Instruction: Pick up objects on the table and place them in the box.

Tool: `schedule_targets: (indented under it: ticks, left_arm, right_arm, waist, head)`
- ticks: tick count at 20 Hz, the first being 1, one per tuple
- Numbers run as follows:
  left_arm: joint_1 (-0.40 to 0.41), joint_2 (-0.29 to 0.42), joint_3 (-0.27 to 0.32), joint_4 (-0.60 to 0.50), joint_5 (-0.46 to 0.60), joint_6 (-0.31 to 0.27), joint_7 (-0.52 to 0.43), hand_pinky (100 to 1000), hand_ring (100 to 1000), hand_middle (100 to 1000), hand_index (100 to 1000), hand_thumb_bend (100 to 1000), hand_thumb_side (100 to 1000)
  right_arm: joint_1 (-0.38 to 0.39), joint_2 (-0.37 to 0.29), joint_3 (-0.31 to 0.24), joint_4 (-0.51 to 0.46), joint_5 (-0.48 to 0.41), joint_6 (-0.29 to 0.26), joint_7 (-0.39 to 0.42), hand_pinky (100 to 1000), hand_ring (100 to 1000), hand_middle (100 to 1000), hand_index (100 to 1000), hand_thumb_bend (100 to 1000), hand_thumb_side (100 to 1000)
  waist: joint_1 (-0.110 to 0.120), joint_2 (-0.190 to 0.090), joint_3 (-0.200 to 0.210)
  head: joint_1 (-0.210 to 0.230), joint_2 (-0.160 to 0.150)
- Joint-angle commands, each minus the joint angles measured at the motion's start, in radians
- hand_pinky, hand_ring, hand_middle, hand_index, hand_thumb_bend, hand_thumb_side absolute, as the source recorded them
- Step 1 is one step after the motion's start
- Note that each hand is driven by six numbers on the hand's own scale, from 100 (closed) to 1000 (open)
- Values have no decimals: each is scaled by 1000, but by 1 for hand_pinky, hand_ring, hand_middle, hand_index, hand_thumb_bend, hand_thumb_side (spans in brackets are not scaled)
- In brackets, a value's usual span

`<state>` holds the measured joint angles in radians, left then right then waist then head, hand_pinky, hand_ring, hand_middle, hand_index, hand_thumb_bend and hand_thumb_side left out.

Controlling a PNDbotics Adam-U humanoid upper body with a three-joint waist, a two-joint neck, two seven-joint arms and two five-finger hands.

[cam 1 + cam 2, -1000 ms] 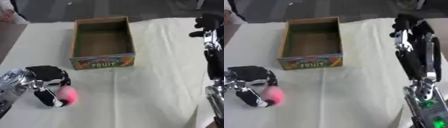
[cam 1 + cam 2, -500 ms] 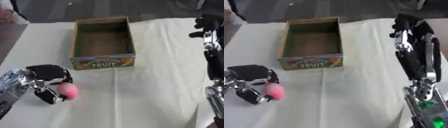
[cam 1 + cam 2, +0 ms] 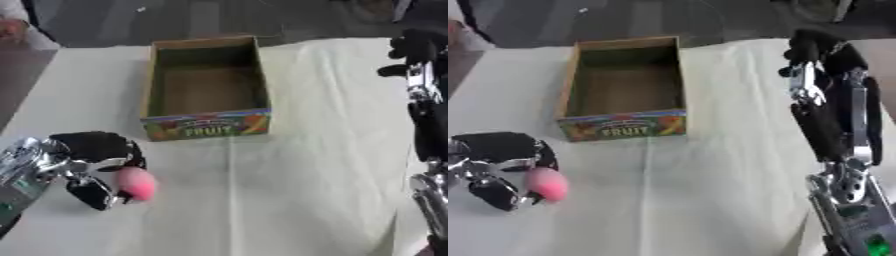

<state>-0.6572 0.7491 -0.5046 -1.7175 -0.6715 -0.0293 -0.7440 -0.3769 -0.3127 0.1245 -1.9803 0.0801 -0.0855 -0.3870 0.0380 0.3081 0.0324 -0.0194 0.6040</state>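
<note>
A pale cloth [image 3: 324, 150] with a lengthwise crease covers the surface. An open cardboard box [image 3: 207, 89] with "FRUIT" on its near wall stands on it toward the far side. Nearer, at the left, a pink object [image 3: 136, 183] is held in the left robot hand, well apart from the box.

Worktop [image 3: 332, 150] covered in pale cream-white cloth; box [image 3: 206, 85] brown cardboard inside, front panel multicoloured print, orange, green and red fruit pictures, with light lettering "FRUIT" on a dark band; small object [image 3: 136, 183] plain pink, rounded; left robot hand [image 3: 92, 155] black with silver metal parts, shiny grey forearm; right robot hand [image 3: 811, 45] black at top, arm below black and silver, a green spot low near the picture's bottom edge; floor [image 3: 219, 17] beyond the worktop dark grey.
</note>
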Motion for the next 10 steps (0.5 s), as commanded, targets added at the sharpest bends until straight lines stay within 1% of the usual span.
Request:
schedule_targets:
  ticks: [1,10]
  left_arm:
    - [-4,43,39,-46,25,9,5,609,646,521,682,145,140]
    - [11,117,140,-212,136,53,42,601,628,512,672,111,131]
  right_arm:
    - [-5,-10,-4,-20,-6,-1,4,576,783,537,733,100,583]
    - [-6,-13,-5,-20,-3,-5,4,578,783,538,733,100,581]
  waist:
    - [1,-24,3]
    - [12,-27,1]
  head:
    - [-1,-10]
    - [-8,-11]
